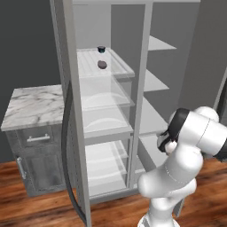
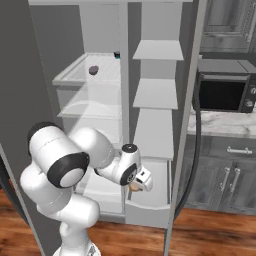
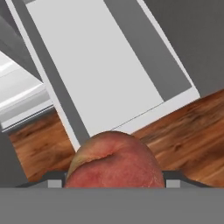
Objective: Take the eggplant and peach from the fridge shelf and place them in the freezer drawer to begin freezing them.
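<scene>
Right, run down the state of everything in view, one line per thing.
Gripper: shut on the peach, above the freezer drawer.
Peach: held between the fingers, not yet released.
Eggplant: resting on the fridge shelf, untouched.
Fridge shelf: holds the eggplant and a black cup.
Black cup: upright, behind the eggplant.
Freezer drawer: pulled open.
Microwave: door closed.

The eggplant (image 1: 102, 64) lies on the fridge shelf (image 1: 119, 66), the cup (image 1: 101, 49) behind it, and the peach (image 3: 114, 161) hangs over the freezer drawer (image 2: 150, 207) far below.
</scene>
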